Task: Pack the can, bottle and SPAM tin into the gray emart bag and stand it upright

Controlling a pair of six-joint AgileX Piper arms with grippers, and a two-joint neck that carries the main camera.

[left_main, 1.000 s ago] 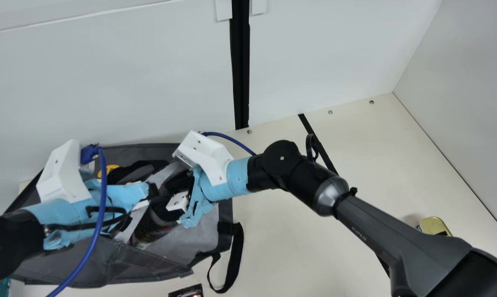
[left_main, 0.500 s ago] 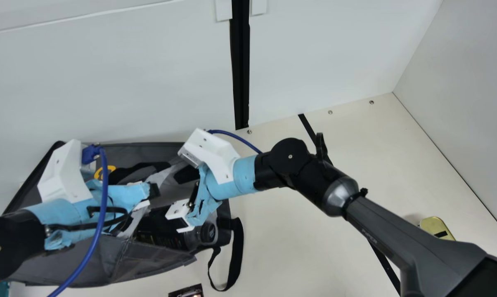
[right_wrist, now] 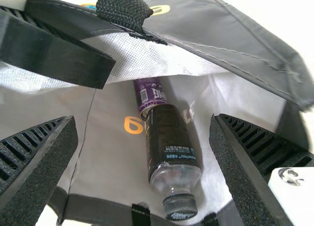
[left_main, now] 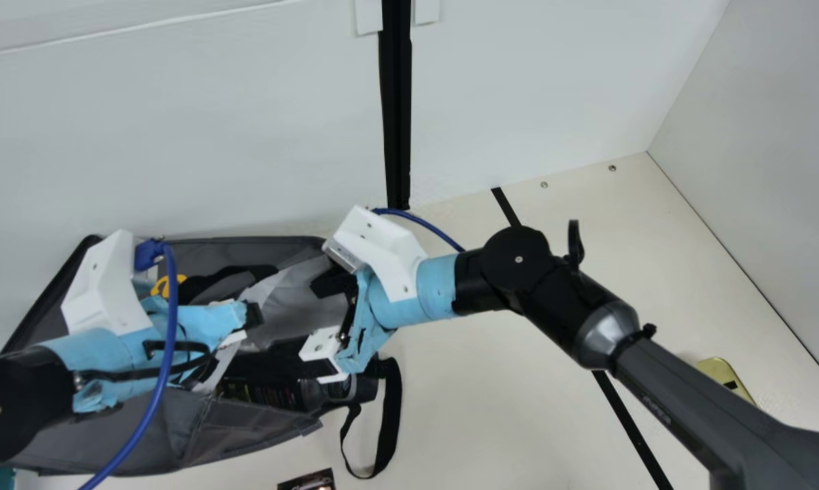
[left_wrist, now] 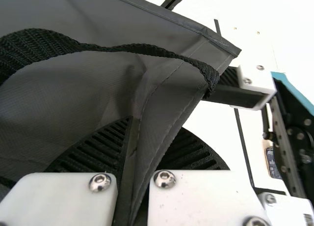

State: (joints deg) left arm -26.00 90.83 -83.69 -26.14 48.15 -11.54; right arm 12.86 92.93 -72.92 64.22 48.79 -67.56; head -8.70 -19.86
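Right wrist view: packing step; can [right_wrist: 148, 94] and bottle [right_wrist: 171, 142] lay in bag [right_wrist: 110, 172], right gripper [right_wrist: 143, 119] gaped wide, empty. Left gripper [left_wrist: 156, 124] pinched bag's edge. Part-hidden tin [left_main: 719, 369], probably SPAM, needed fetching off table [left_main: 491, 408] next.

bright, diffuse light | soft shadows | left wrist view: tabletop [left_wrist: 216, 132] overexposed

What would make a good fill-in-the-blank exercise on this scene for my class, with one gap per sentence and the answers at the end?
1. Inside the gray bag, the end of the bottle nearest the opening is its ____.
2. The main colour of the can is ____.
3. The SPAM tin is outside the bag, on the ____.
4. The left end effector is clamped on the fabric of the ____.

Missing words: cap; purple; table; bag.
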